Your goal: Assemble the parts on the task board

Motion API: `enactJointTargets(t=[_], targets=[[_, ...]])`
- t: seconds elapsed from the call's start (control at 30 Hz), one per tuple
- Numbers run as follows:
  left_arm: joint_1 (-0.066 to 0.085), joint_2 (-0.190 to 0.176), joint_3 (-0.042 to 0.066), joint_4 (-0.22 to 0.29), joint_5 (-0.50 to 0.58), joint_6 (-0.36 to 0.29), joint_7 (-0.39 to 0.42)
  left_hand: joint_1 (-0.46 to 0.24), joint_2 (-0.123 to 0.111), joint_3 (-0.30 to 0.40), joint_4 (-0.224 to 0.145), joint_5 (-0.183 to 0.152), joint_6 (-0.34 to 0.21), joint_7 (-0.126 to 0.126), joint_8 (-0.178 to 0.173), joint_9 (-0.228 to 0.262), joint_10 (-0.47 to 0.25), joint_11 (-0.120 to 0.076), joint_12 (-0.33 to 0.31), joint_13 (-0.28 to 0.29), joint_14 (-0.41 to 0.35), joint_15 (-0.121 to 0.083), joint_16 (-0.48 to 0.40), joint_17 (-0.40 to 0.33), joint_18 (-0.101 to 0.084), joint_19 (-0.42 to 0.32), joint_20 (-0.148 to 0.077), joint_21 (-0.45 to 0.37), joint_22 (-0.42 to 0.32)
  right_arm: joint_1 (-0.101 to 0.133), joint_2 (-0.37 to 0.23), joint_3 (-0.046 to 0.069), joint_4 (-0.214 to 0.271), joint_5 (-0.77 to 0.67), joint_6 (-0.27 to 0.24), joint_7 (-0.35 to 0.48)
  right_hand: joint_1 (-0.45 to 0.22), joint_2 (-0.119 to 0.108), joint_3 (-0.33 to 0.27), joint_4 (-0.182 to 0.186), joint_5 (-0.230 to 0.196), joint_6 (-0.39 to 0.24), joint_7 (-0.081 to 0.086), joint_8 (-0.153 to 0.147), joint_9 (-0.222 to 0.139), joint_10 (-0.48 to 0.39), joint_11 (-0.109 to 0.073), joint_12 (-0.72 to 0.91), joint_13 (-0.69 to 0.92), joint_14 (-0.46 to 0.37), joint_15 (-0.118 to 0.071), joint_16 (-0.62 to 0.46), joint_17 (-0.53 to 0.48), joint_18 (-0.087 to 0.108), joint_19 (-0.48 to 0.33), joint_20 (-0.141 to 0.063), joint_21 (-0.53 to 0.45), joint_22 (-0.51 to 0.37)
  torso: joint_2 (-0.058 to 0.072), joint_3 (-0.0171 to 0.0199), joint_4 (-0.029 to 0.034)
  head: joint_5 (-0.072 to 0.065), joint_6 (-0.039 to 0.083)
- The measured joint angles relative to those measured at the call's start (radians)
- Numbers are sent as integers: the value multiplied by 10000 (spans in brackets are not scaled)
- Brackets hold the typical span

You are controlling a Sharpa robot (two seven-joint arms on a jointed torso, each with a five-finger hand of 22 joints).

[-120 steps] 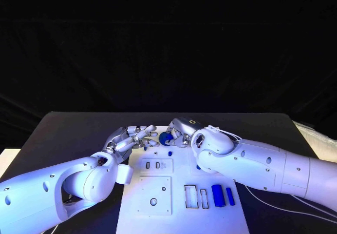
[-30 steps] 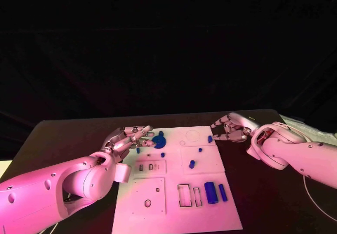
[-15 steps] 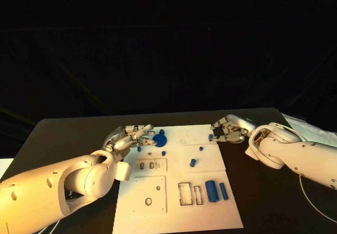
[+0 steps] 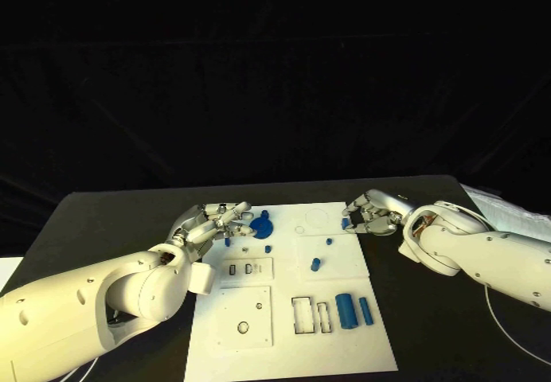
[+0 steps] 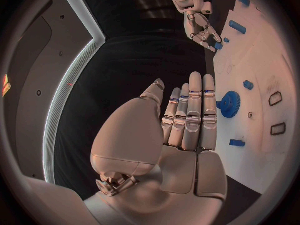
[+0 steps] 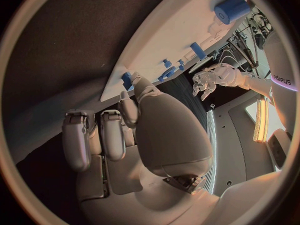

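The white rectangular task board (image 4: 293, 318) lies in the middle of the black counter (image 4: 103, 223), long side running from the near edge toward the far edge.

The left arm comes in low from the near left corner and reaches up along the board's left edge. The left hand (image 4: 212, 223) sits at the board's far left corner, fingers stretched out fairly straight and side by side, holding nothing. In the left wrist view the left hand's fingers (image 5: 190, 115) lie flat and close together with the thumb off to one side, and the blue toothed gear wheel (image 5: 230, 104) is just beyond the fingertips. From the head view that gear (image 4: 260, 229) stands on the board's far left part, right beside the fingertips; can't tell if they actually touch it.

The right arm comes in from the right edge of the counter, elbow bent, forearm angled toward the board's far right corner. The right hand (image 4: 373, 213) is curled in over that corner, and a small blue peg (image 4: 345, 224) sits right at its fingertips on the board's right edge. I honestly can't tell whether it's pinching the peg or just hovering against it. In the right wrist view, the right hand (image 6: 134, 130) has its fingers bent inward with a small blue piece (image 6: 127, 80) near the tips.

Also on the board: a few small blue studs (image 4: 316, 265) around the middle, and a fat blue cylinder (image 4: 345, 309) and a thinner blue bar (image 4: 365, 310) next to two rectangular slots near the board's near right side.
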Motion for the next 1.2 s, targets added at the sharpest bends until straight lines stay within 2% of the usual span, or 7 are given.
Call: enactJointTargets(t=[0.1,0.4,0.57,1.2], targets=[[0,2,0,-1,0,1,0,0,0,0,0,0,0,0,0,0,0,0,0,0,0,0,0,0,-1,0,0,0,0,-2,65,0,-32,-28,18,-4,16,16,119,-40,-57,174,-54,66,8,54,-55,45,45,0,0,19,0,0,0,0,0,0,0,1,0,5,-16],[0,4,0,-6,0,1,-3,0,0,0,0,0,0,0,1,0,0,0,0,0,0,0,0,-1,0,0,0,0,-1,-4,179,0,-124,-88,83,-18,40,40,256,-96,-140,462,-128,106,24,58,-59,61,84,0,0,19,-1,0,39,-39,0,3,1,4,-5,18,-34],[0,1,0,-6,0,2,-5,0,0,0,0,0,0,0,1,0,0,0,0,0,0,0,0,-1,1,0,0,0,-1,-4,204,0,-162,-127,121,-46,-4,83,310,-98,-140,499,-164,106,24,60,-64,100,90,2,-75,18,-2,0,39,-39,0,8,1,3,-5,19,-62],[-1,-3,0,-6,0,2,-13,41,41,33,-33,0,0,0,1,0,0,0,0,0,-56,13,0,42,0,0,0,0,1,0,341,7,-342,-297,270,-252,-45,120,420,-152,-183,662,-222,180,30,52,-89,101,128,2,-74,57,5,0,74,-74,0,5,0,16,-2,-4,-109]])
